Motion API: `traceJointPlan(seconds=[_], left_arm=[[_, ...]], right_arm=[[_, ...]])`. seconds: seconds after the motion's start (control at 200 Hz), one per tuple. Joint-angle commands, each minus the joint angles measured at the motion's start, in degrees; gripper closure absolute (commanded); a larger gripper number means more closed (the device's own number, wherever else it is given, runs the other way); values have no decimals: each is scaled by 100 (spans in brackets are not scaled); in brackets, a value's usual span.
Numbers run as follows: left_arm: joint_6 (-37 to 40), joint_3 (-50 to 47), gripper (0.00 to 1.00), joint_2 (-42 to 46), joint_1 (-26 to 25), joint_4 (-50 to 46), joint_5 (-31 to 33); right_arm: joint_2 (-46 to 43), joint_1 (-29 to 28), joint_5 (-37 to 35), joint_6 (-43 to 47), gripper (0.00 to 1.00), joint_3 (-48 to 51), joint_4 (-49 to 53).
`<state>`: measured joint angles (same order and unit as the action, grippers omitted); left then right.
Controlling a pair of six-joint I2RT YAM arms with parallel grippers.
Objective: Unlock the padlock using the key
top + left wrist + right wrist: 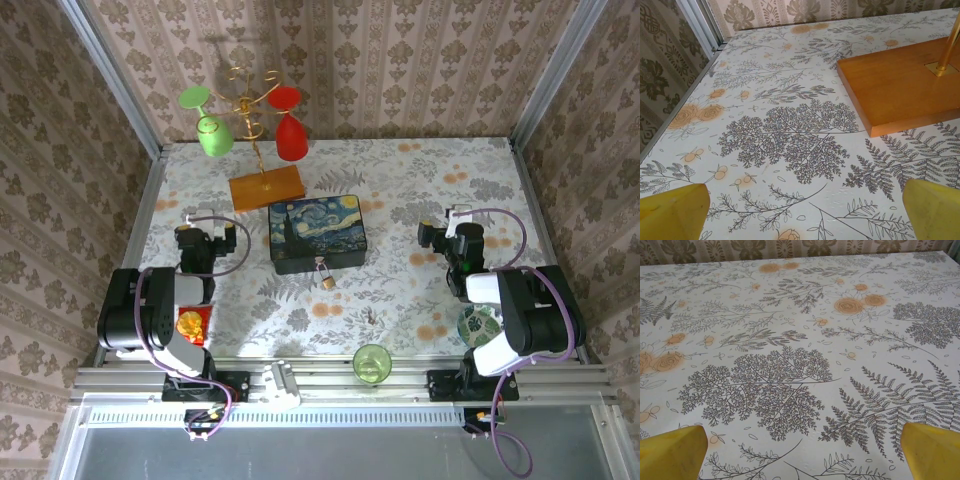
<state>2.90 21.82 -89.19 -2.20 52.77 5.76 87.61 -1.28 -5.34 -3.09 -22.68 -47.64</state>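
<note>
My left pincer (pixel 802 210) stands open. Its two yellow fingertips (pixel 672 214) sit in the bottom corners of my left wrist view, wide apart, with nothing between them but the white floral tablecloth (pixel 765 125). At 2 o'clock in that view lies an orange-brown wooden base slab (pixel 900 85), with a thin gold stem (pixel 946 50) rising from it. My right pincer (pixel 802 452) is open too, its yellow tips spread to both lower corners over fern-and-rose cloth, gripping nothing.

From the top camera, the dark blue rectangular box painted with a swirling starry night (pixel 318 233) lies near the middle of the table. The tiny brass-gold padlock (pixel 327 280) with its thin silvery shackle is at the box's 6 o'clock edge, against the front wall. It is too small for me to tell whether the shackle is shut. The very small greyish metal key (pixel 374 317) lies on the cloth at about 4 o'clock from the padlock, near it but apart.

Both pincers are well apart from padlock and key. My left arm is at 9 o'clock from the box and my right arm at 3 o'clock. At 11 o'clock from the box stands the gold wire rack (pixel 255 105) on its wooden slab, carrying a green wine glass (pixel 213 132) and a red wine glass (pixel 290 132). A small translucent green cup (pixel 372 362) sits at the near edge, at 6 o'clock from the key.
</note>
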Motion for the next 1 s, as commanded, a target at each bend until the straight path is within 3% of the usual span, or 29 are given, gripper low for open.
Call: traceJointPlan(seconds=[0.0,0.995], left_arm=[[114,17,0,-8,-13,93,-86],[54,36,0,-6,71,39,-216]], right_arm=[[2,-13,-31,107,0,-76,-127],[1,-13,-28,103,0,-72,-105]])
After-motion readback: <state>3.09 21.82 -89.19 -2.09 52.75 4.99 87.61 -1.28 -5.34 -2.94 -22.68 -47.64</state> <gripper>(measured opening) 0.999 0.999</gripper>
